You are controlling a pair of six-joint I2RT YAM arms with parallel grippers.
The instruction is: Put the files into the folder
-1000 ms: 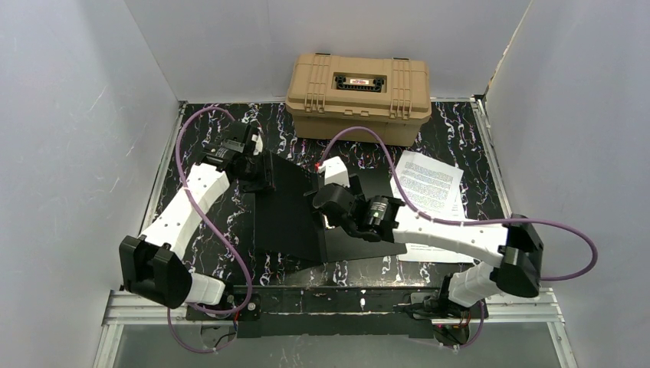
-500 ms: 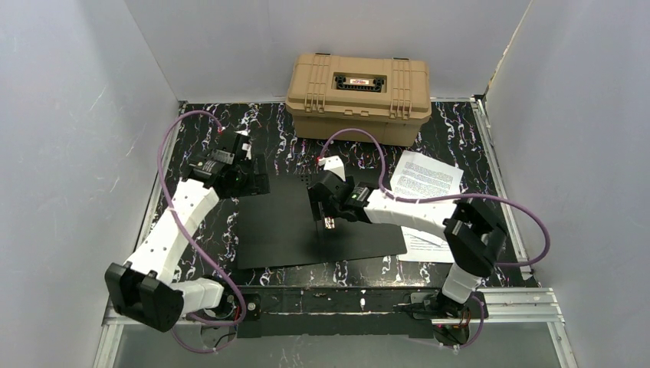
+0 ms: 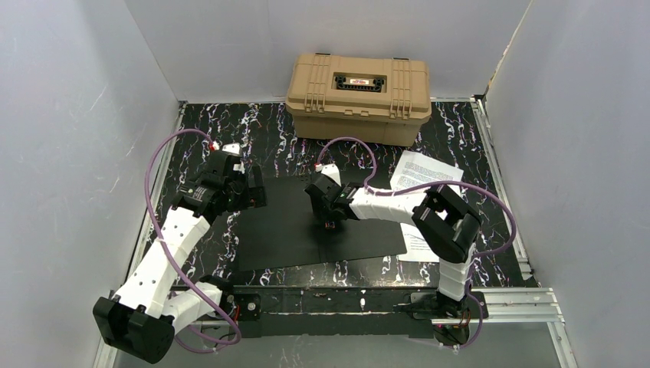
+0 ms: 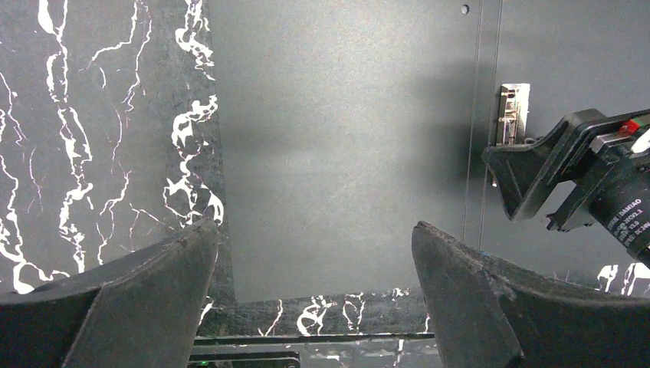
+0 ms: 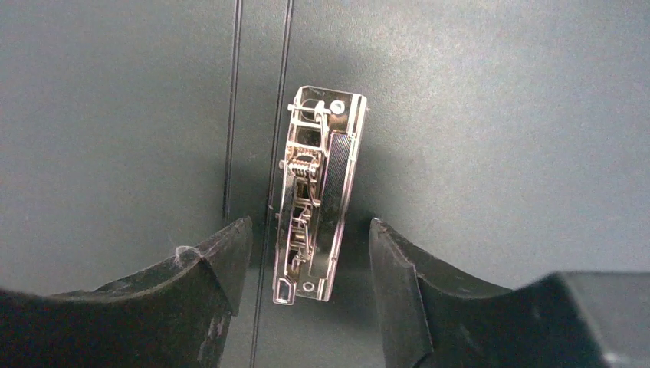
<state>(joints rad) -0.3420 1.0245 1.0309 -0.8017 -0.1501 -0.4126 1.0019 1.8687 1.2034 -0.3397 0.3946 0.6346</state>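
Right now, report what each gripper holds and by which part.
Nothing is held. The left gripper hovers open over the folder; the right gripper stands open, jaws straddling the metal clip without clamping it.

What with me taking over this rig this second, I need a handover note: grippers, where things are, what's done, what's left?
Left gripper: open, empty, hovering over the left panel of the folder.
Right gripper: open, empty, fingers straddling the metal clip by the spine.
The folder lies open flat, black inside up. The files lie loose on the table to its right, none inside.
Done: folder opened. Left: lay the files in, probably under the clip, then close the cover.
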